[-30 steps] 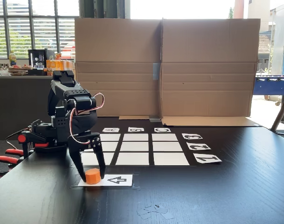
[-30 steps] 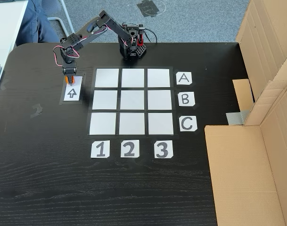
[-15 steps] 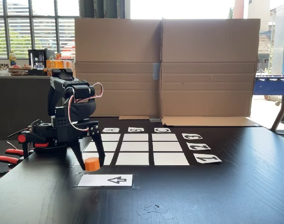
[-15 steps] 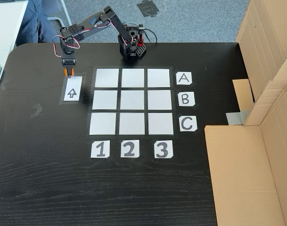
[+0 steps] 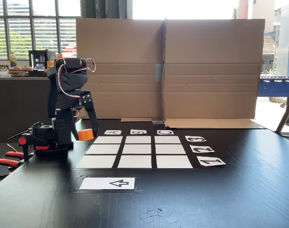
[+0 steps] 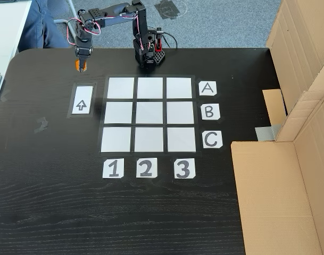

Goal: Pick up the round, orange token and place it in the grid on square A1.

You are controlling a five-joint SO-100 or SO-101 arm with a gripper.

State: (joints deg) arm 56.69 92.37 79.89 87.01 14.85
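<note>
The orange token (image 5: 86, 134) hangs in the air above the table, clamped between the black fingers of my gripper (image 5: 86, 136). In the fixed view from above, the gripper (image 6: 79, 65) and token (image 6: 78, 66) sit beyond the top end of the arrow card, left of the arm base. The grid (image 5: 135, 149) of white squares lies flat at the table's middle (image 6: 149, 113). Square A1 (image 6: 121, 87) is the grid's top-left cell there, and the near-left cell (image 5: 96, 161) in the side view. It is bare, and the token is off to its left.
A white card with a black arrow (image 5: 107, 183) (image 6: 81, 100) lies bare beside the grid. The arm base (image 6: 147, 53) stands at the table's far edge. Cardboard walls (image 5: 168, 71) (image 6: 289, 159) border one side. Red clamps (image 5: 6, 159) grip the table edge. A person's leg (image 6: 42, 26) shows beyond the table.
The gripper has lifted the token off the arrow card, risen well above the table and drawn back toward the arm base. The card is left bare.
</note>
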